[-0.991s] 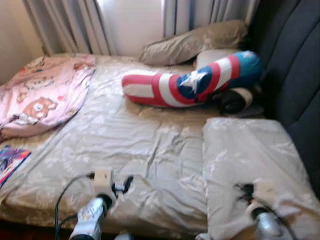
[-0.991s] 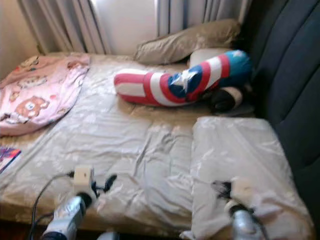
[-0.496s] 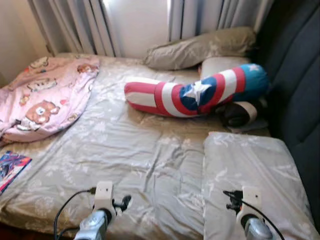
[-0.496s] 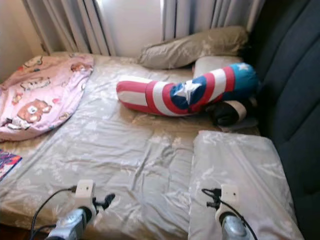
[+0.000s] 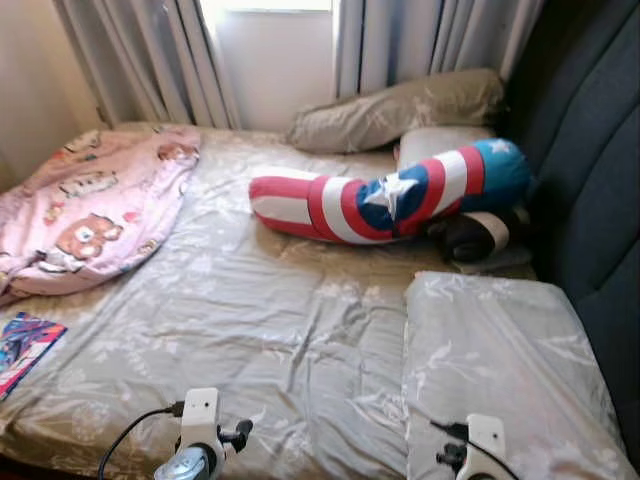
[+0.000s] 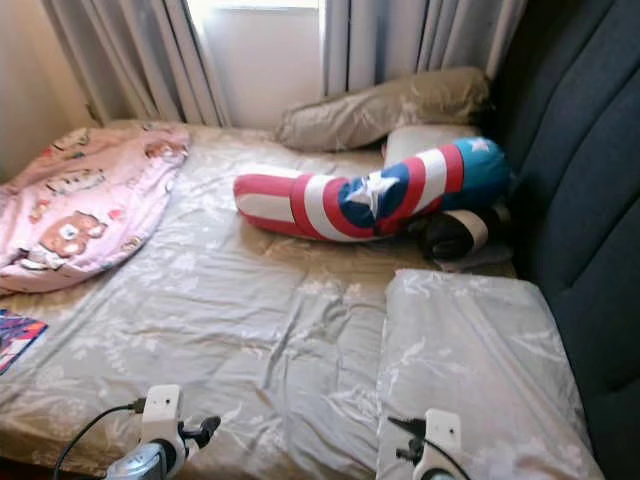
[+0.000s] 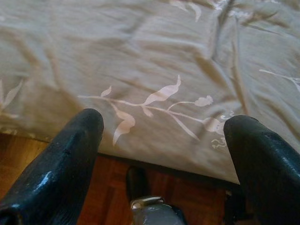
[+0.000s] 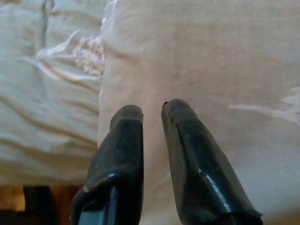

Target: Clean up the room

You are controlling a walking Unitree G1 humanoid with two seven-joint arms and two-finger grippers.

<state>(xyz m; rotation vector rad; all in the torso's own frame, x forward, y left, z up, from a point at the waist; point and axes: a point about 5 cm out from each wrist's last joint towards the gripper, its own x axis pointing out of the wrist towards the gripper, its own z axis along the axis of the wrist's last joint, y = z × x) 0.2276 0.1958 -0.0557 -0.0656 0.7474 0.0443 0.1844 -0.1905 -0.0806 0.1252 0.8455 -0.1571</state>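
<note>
A bed with a grey flowered sheet lies before me. On it are a red, white and blue star bolster, a crumpled pink bear blanket at the left, and a grey pillow at the near right. My left gripper hangs open over the bed's near edge, low in the head view. My right gripper is slightly open and empty, just above the near pillow's cover; its wrist shows at the bottom.
A second grey pillow lies at the head by the curtains. A dark padded headboard rises on the right. A black and beige bundle sits under the bolster's right end. A colourful magazine rests at the bed's left edge. Wooden floor lies below.
The whole view has shifted, so my head moved and the picture sharpened. Both arms have sunk toward the bottom of the view, back from the sheet and the near pillow.
</note>
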